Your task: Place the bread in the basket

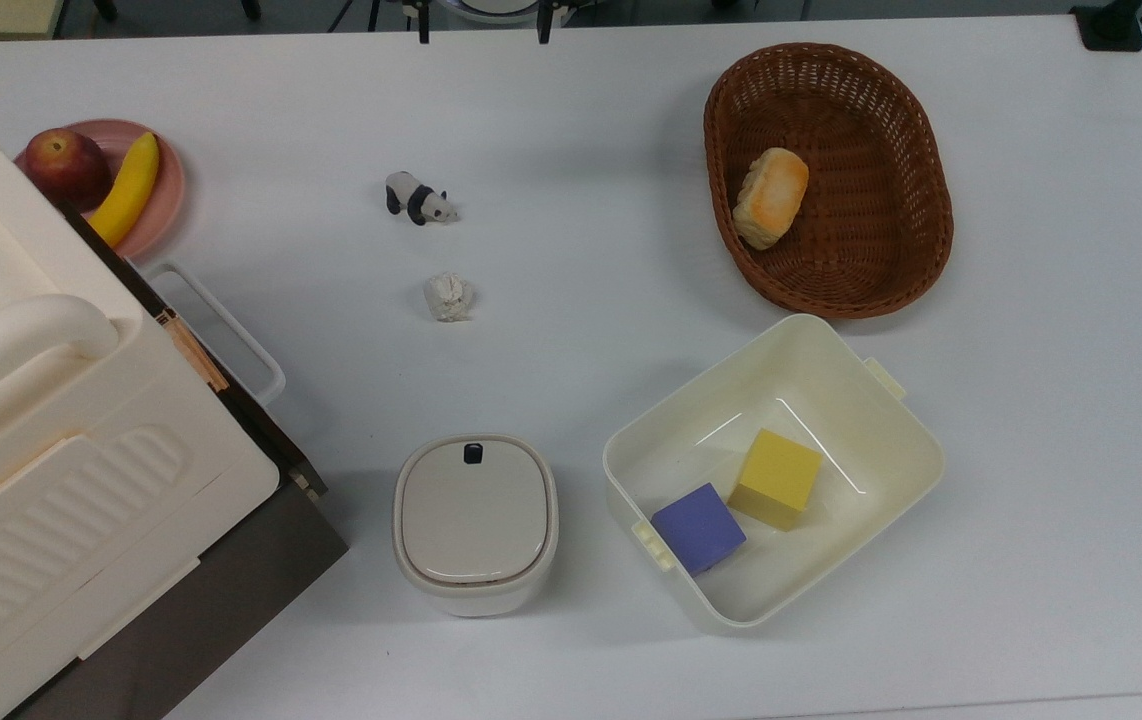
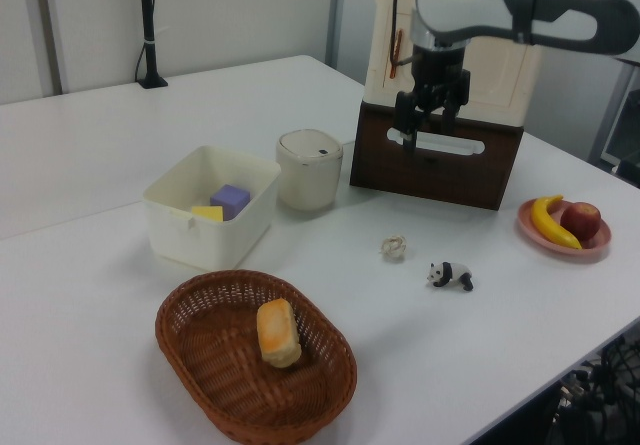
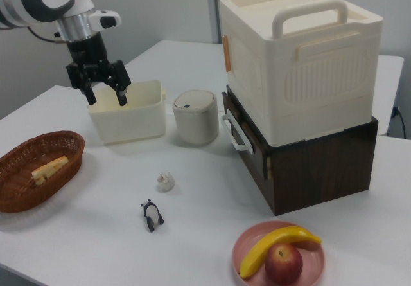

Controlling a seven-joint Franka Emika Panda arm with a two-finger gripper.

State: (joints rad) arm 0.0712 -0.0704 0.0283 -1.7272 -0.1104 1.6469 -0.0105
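Note:
The bread (image 1: pixel 771 197), an orange-topped loaf with pale sides, lies inside the dark brown wicker basket (image 1: pixel 891 270) near its left wall in the top view. It also shows in the left view as the bread (image 2: pixel 277 332) in the basket (image 2: pixel 200 365), and in the right view as the bread (image 3: pixel 49 169) in the basket (image 3: pixel 19 196). My gripper (image 2: pixel 427 130) hangs high above the table, far from the basket, open and holding nothing. In the right view the gripper (image 3: pixel 106 96) hovers in front of the cream bin.
A cream bin (image 1: pixel 891 420) holds a yellow and a purple cube. A lidded cream container (image 1: pixel 474 520), a paper ball (image 1: pixel 448 297) and a panda figurine (image 1: pixel 418 198) stand mid-table. A pink plate (image 1: pixel 166 190) carries an apple and a banana. A large cream box (image 3: pixel 302 61) sits on a brown case.

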